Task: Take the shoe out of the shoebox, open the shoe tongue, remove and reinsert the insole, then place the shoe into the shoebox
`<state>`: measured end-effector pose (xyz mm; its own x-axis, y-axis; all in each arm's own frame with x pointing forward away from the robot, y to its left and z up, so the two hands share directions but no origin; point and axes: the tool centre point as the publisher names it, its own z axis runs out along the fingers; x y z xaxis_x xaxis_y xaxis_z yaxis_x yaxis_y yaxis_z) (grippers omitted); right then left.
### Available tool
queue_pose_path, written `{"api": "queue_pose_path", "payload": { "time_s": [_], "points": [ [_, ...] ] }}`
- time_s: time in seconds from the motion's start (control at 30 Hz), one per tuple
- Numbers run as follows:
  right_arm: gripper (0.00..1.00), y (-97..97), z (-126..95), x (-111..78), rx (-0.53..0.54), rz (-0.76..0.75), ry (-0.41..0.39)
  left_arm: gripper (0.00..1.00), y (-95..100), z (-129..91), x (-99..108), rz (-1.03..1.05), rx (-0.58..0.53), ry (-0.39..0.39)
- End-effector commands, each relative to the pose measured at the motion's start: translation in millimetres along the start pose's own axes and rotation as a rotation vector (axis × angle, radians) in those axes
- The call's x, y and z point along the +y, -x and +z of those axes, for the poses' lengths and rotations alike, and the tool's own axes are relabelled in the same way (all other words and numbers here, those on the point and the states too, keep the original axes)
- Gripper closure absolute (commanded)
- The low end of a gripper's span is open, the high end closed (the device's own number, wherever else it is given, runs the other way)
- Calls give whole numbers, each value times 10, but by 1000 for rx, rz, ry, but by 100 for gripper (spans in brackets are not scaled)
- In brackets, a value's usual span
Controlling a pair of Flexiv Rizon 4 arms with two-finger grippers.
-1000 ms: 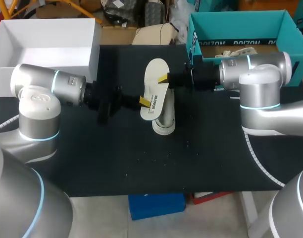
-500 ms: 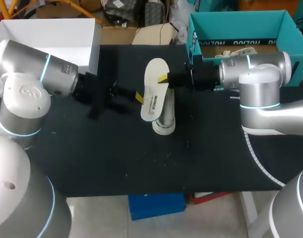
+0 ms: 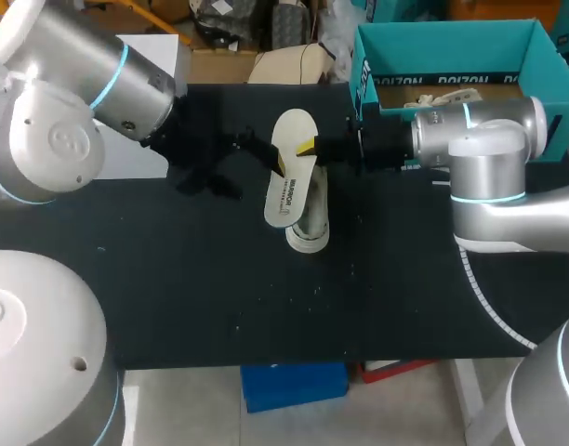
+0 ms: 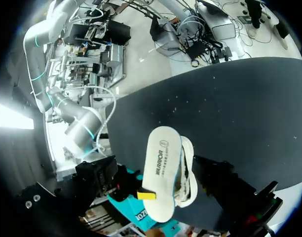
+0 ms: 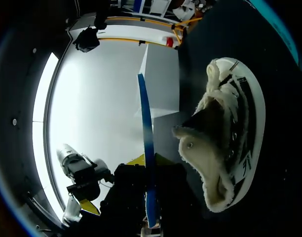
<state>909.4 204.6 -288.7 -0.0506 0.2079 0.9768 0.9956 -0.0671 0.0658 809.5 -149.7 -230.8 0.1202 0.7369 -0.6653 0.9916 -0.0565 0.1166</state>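
Note:
The white insole (image 3: 291, 172) hangs tilted above the table, and my right gripper (image 3: 308, 147) is shut on its edge near the toe. In the right wrist view the insole (image 5: 147, 143) shows edge-on as a thin blue strip running out from between that gripper's fingers. The white shoe (image 3: 308, 228) lies on the black table just under the insole, its fleecy opening (image 5: 205, 148) gaping. My left gripper (image 3: 266, 153) stands open just left of the insole, with nothing in it. The left wrist view shows the insole (image 4: 161, 173) over the shoe (image 4: 188, 173). The teal shoebox (image 3: 368, 65) stands at the back right.
A white open box (image 3: 150, 51) stands at the back left, partly behind my left arm. The black table mat (image 3: 266, 307) stretches toward the front edge.
My left gripper has opened and let go of the insole's heel end, and the left arm has swung up and back. The right gripper has kept still, holding the insole.

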Motion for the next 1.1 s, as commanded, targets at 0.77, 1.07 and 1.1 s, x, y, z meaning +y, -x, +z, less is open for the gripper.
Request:
{"api": "queue_pose_path", "payload": {
  "time_s": [0.77, 1.07, 1.1],
  "points": [
    [100, 1, 7, 3, 0, 0, 0, 0, 271, 243, 296, 9, 629, 14],
    [100, 1, 7, 3, 0, 0, 0, 0, 344, 268, 363, 26, 601, 12],
    [100, 1, 7, 3, 0, 0, 0, 0, 353, 265, 371, 27, 597, 16]
  ]
}}
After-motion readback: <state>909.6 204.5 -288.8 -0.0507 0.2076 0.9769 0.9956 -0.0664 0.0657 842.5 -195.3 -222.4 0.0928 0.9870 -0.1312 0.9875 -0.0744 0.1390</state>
